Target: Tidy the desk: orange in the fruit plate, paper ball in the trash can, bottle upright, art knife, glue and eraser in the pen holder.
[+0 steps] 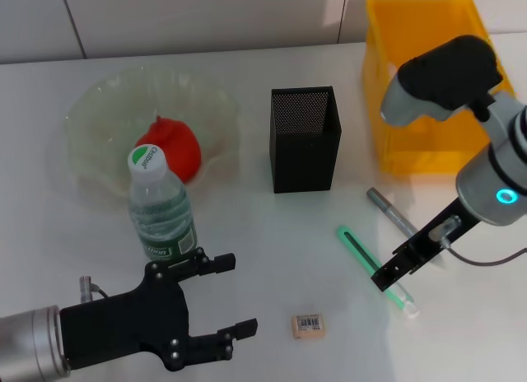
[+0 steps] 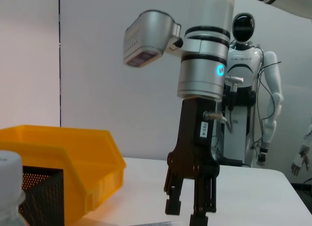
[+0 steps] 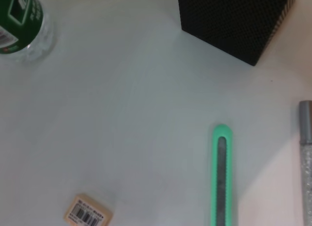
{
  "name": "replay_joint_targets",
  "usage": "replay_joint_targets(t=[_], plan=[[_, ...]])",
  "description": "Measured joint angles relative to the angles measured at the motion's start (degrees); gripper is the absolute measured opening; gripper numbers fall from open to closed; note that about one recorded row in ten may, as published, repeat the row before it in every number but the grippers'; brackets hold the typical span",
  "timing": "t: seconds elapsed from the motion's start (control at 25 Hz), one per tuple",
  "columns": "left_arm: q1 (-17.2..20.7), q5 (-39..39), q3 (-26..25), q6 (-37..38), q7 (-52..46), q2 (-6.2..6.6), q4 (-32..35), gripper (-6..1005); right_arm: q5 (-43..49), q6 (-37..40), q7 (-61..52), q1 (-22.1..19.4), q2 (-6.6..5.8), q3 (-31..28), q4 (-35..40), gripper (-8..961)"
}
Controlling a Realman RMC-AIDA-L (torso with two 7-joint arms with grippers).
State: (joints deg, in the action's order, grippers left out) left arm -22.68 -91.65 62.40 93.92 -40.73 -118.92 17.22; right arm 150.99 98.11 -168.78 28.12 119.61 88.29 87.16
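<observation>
We see a red-orange orange (image 1: 171, 149), pale-green fruit plate (image 1: 99, 110), black mesh pen holder (image 1: 305, 139), orange-yellow trash can (image 1: 387, 86) (translucent), beige barcoded eraser (image 1: 307, 325), green-labelled bottle (image 1: 160, 206)

a white table (image 1: 247, 258) stood before pale wall panels (image 1: 206, 20); a white humanoid robot (image 2: 246, 89) waited by the far wall.

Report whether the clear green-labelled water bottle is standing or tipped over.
Upright: the clear green-labelled plastic water bottle stands on its base, white cap uppermost, before the pale-green glass bowl.
</observation>
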Motion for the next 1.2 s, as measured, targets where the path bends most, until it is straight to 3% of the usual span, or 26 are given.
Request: replay_joint_targets(t=[0.84, 0.92, 1.2], plan=[[-0.6, -0.2, 0.0, -0.2, 0.0, 0.09, 0.0, 799, -1.8, -3.8, -0.5, 0.6, 0.09, 1.6, -5.2, 733], [-0.5, -0.2, 0.0, -0.2, 0.0, 0.09, 0.0, 799, -1.7, -4.0, -0.6, 0.6, 0.07, 1.6, -5.5, 493], [-0.2, -0.2, 0.0, -0.2, 0.0, 0.09, 0.0, 799, -1.6, -4.2, -0.6, 1.0, 0.0, 1.7, -6.8, 455]])
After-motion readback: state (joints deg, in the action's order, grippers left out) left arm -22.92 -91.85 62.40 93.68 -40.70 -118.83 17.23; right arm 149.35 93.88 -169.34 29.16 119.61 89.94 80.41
